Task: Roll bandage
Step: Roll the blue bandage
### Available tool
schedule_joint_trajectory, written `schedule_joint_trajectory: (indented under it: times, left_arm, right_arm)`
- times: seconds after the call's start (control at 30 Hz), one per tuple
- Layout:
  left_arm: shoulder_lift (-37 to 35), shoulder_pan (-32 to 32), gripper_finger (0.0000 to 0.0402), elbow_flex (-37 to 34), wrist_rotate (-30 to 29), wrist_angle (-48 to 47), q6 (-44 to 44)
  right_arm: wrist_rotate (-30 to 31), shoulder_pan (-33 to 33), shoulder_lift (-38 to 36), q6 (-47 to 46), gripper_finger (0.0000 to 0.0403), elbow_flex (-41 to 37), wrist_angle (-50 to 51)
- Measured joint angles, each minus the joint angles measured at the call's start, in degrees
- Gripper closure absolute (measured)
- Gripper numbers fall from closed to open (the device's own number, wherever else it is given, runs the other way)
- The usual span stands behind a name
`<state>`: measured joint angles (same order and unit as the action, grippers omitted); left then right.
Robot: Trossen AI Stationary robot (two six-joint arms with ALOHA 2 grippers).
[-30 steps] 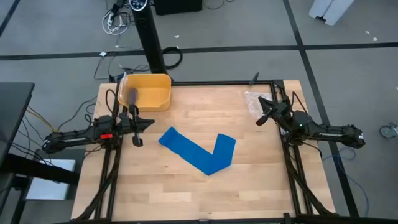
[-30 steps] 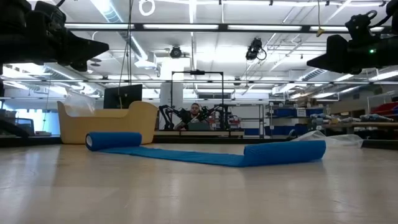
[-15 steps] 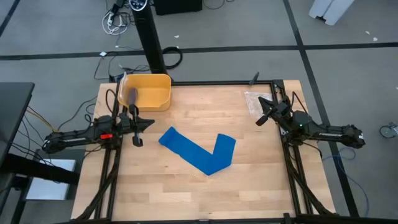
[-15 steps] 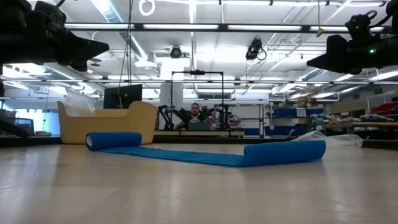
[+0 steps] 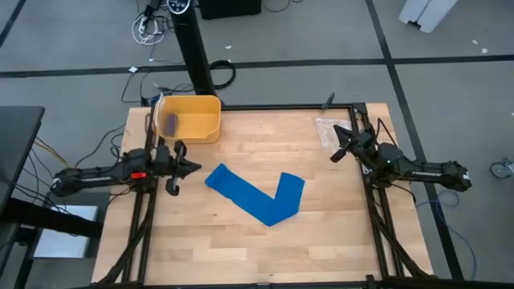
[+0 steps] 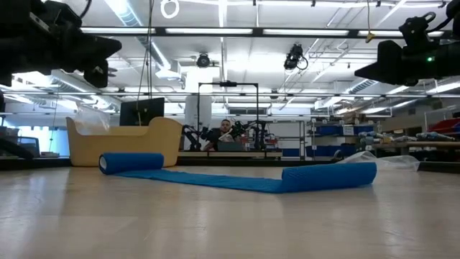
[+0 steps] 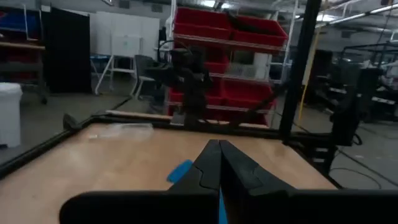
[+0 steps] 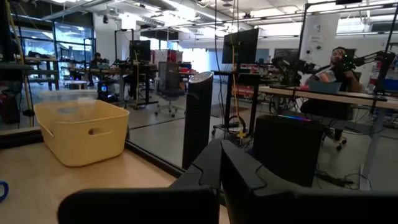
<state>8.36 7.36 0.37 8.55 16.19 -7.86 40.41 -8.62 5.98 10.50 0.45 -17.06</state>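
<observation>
- The wooden table point(image 5: 241, 241) fills the middle of the high view, framed by dark rails.
- The bandage point(image 5: 257, 197) is the landmark: a bright blue ribbon lying flat near the table's centre, bent into a V. From table height one end shows as a small roll point(image 6: 133, 162) and the other as a raised fold point(image 6: 330, 175), with the flat stretch between them touching the wood.
- The yellow bin point(image 5: 193, 119) stands at the table's far corner, well apart from the bandage, on the bandage's left-arm side. A dull purple-grey small cylinder point(image 5: 171, 123) lies inside it.
- The left arm lies along the table's left edge, level with the bandage's rolled end. The left gripper point(image 5: 173, 167) hangs above the wood just beside that end, not touching it, fingers pressed together and holding nothing; in its wrist view the two dark fingers point(image 7: 211, 168) meet with no gap.
- The right arm lies along the opposite edge, well apart from the bandage. The right gripper point(image 5: 337, 152) is raised clear of the table, fingers closed on nothing.
- A clear crinkly plastic packet point(image 5: 329, 128) lies just beside the right gripper, far from the bandage.
- A person point(image 8: 336, 65) sits at a desk in the room beyond the table.
</observation>
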Motion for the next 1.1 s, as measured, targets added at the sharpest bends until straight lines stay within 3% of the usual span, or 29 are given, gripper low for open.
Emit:
schedule_joint_trajectory:
  times: [0.2,0.5,0.7,0.87,1.1]
  left_arm:
    - [15.45,0.01,0.0385,0.47,-0.07,13.34,3.00]
    - [43.53,0.01,0.0370,7.59,0.63,27.96,4.72]
    - [59.12,0.01,0.0373,16.10,1.89,29.27,6.44]
    - [66.75,0.01,0.0395,21.23,2.73,30.55,7.98]
    - [68.83,-0.38,0.0398,27.31,4.66,26.32,7.86]
  right_arm:
    - [0.01,0.00,0.00,-0.02,0.0395,0.00,0.00]
    - [0.00,0.00,0.00,-0.01,0.0396,-0.01,0.00]
    - [0.01,0.00,0.00,-0.02,0.0395,-0.01,-0.02]
    - [0.02,0.00,0.00,-0.01,0.0395,-0.01,-0.02]
    - [0.00,0.00,0.00,-0.02,0.0394,0.00,-0.11]
